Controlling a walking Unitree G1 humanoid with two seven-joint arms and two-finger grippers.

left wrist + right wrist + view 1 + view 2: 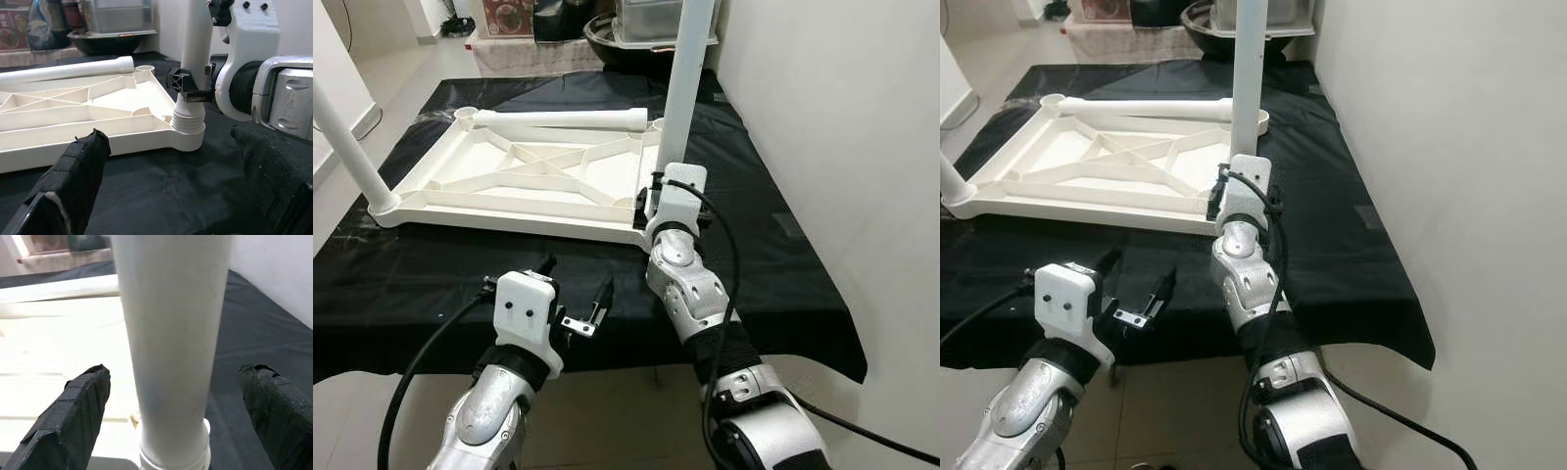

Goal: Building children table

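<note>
The tabletop (524, 181) and legs (683, 83) are seen as smooth, slightly glossy white plastic. The bench is covered by a matt black cloth (773, 264). The fingers (78, 171) are faced with rough black padding.

tabletop (524, 181): cream-white, ribbed | legs (685, 78): white | cloth (773, 264): black | gripper fingers (78, 416): black | arms (690, 289): silver | wall (842, 117): off-white

1. Two silver arms with rounded jointed shells.
2. White boxy wrist housings; two small dark holes on the left one.
3. Black cables looping along both arms.
4. Long black textured fingers (80, 181).
</note>
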